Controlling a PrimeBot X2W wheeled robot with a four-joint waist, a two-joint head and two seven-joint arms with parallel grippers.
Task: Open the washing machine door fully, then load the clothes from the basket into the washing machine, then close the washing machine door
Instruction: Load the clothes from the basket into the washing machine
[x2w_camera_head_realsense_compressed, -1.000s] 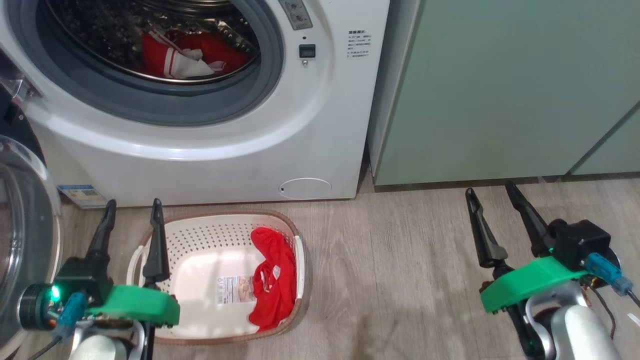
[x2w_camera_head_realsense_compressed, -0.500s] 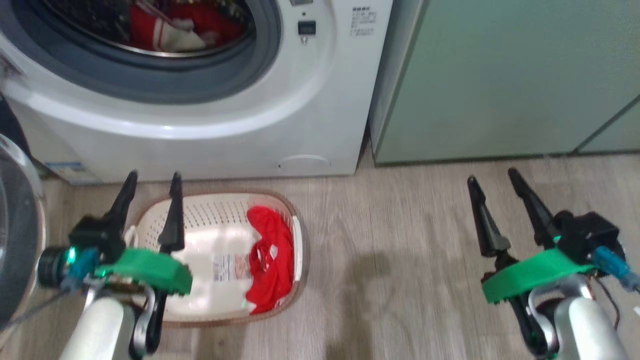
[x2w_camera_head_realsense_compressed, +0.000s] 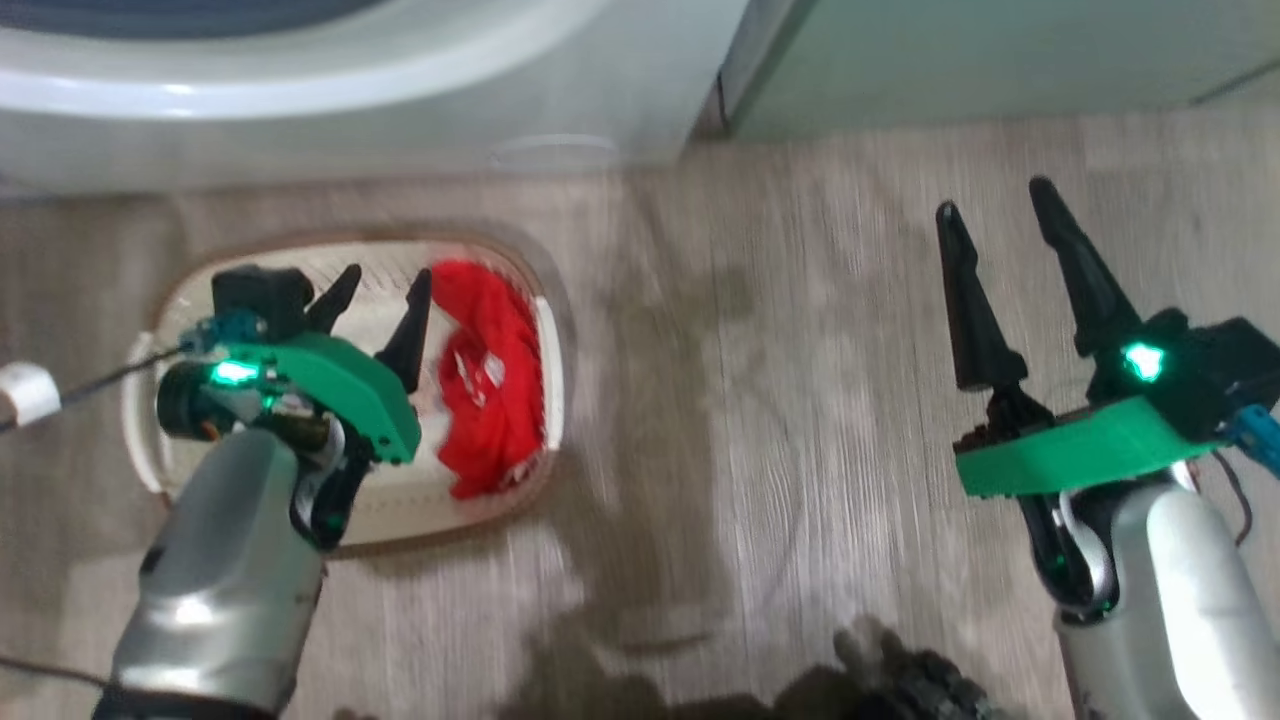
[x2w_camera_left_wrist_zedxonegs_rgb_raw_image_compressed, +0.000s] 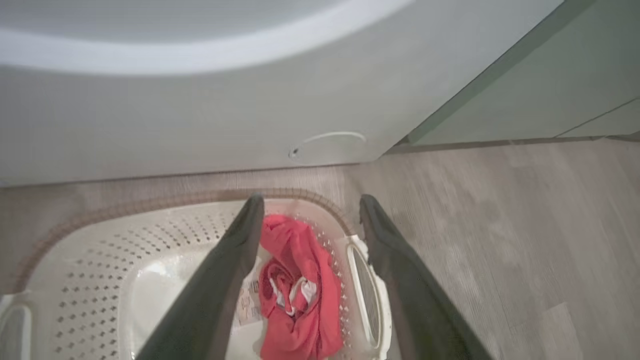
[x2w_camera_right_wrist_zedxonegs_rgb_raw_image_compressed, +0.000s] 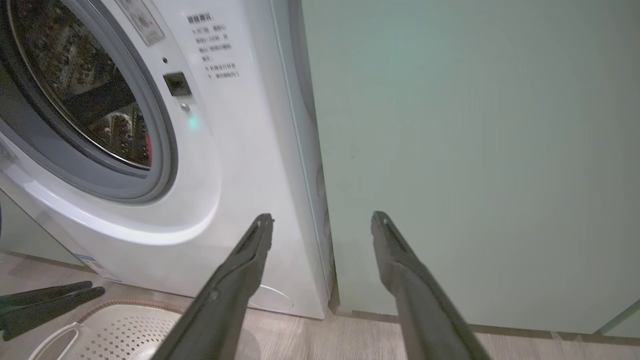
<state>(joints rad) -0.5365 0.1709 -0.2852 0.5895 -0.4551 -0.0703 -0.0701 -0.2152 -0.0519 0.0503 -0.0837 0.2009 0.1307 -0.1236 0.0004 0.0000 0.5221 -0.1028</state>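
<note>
A crumpled bright red cloth garment (x2w_camera_left_wrist_zedxonegs_rgb_raw_image_compressed: 300, 295) is lying in the perforated cream-white plastic basket (x2w_camera_left_wrist_zedxonegs_rgb_raw_image_compressed: 100, 250); behind the basket, a glossy white washing machine (x2w_camera_left_wrist_zedxonegs_rgb_raw_image_compressed: 200, 125) is gleaming above matt wood-grain flooring (x2w_camera_left_wrist_zedxonegs_rgb_raw_image_compressed: 500, 225).

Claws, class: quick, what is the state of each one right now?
Left claw: open, holding nothing, over the basket.
Right claw: open, holding nothing.

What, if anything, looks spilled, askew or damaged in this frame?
Nothing stands out. The bright red fabric garment lies bunched inside the cream-white perforated plastic basket, which sits upright on the wood-look floor before the big white washing machine.
</note>
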